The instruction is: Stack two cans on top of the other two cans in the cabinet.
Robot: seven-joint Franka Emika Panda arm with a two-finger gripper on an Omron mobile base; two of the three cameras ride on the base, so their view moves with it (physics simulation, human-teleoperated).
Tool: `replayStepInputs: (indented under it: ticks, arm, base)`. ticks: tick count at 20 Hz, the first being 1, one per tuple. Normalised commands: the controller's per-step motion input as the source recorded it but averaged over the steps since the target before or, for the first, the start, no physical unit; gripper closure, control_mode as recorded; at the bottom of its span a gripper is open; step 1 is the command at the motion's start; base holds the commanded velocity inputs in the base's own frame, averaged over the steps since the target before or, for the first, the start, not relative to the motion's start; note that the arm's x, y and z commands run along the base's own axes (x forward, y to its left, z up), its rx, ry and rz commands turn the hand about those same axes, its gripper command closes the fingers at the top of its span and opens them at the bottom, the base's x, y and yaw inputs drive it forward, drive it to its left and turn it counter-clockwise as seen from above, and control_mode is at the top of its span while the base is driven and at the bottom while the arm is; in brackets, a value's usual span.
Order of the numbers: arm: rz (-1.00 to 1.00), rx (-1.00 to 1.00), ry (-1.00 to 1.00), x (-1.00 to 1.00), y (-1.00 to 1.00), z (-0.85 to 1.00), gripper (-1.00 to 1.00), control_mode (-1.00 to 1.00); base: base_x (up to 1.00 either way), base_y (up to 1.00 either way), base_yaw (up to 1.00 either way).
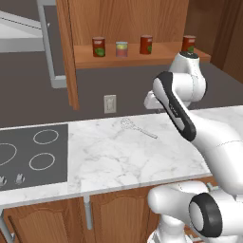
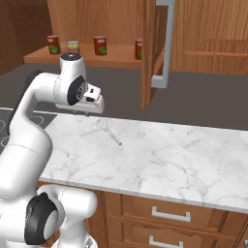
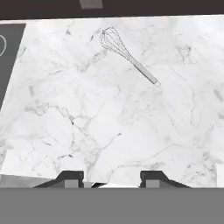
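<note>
Cans stand upright in a row on the cabinet point(image 1: 142, 58) shelf: three red cans point(image 1: 98, 47), one pale can point(image 1: 122, 49). The gripper point(image 3: 111, 178), jaws open and empty, faces the tabletop point(image 1: 118, 156) well below them, near a whisk point(image 3: 127, 54).

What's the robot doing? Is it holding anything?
Nothing yet. The white arm's gripper hangs over the marble counter, holding nothing, with a whisk lying below it. Up on the cabinet shelf, three red cans and one pale can stand in a row, none stacked.
</note>
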Motion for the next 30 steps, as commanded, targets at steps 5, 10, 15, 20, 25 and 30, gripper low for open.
replayStepInputs:
  ticks: [5,10,15,20,25,30]
  arm:
    - [0.00,0.00,-0.21,-0.21,0.01,0.00,-1.00,-1.00]
    - [-0.01,0.00,-0.67,-0.21,0.05,0.39,-1.00,-1.00]
    - [0.00,0.00,-0.44,-0.06,0.12,0.69,-1.00,-1.00]
    - [0.00,0.00,-0.19,0.01,0.24,0.76,-1.00,-1.00]
    - [0.00,0.00,-0.10,0.12,0.27,0.66,-1.00,-1.00]
    - [0.00,0.00,-0.03,0.09,0.21,0.56,-1.00,-1.00]
  base:
    - [0.00,0.00,0.00]
    - [0.00,0.00,0.00]
    - [0.00,0.00,0.00]
    - [0.00,0.00,0.00]
    - [0.00,0.00,0.00]
    - [0.00,0.00,0.00]
